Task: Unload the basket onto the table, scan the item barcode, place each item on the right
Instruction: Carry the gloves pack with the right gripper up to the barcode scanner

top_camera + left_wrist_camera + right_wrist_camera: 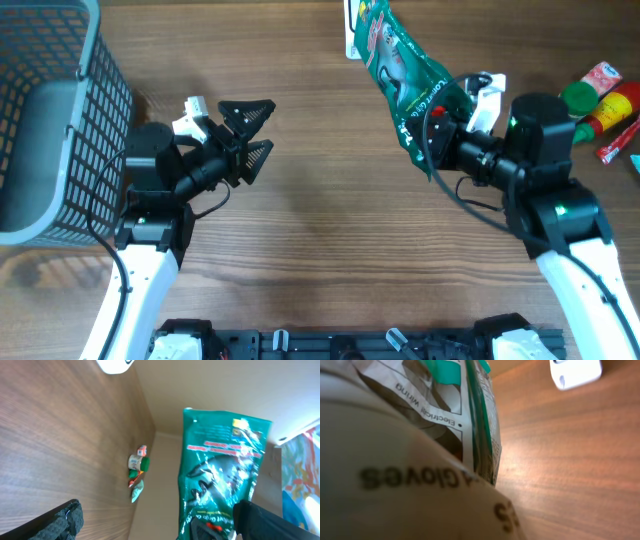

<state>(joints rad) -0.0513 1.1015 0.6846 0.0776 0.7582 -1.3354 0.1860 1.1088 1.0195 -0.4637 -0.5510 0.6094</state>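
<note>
At the upper centre-right of the overhead view, the right gripper [436,118] is clamped on the lower end of a green packet [400,60]. The packet slants up and left toward the top edge of the frame, where its far end overlaps a white object [351,30]. At centre-left, the left gripper [252,133] hangs over the wooden table [320,240] with its two dark fingers spread wide and nothing between them, pointing right toward the packet and well apart from it. A grey mesh basket [100,90] fills the upper-left corner, just behind the left arm. A cluster of small bottles and sachets [600,100] lies at the right edge of the frame, near the right arm. In the left wrist view the packet stands at centre-right, its glossy, crinkled printed face turned to the camera. In the right wrist view the packet fills the left half of the frame, too close to be sharp, with partly legible print on a white panel.
</note>
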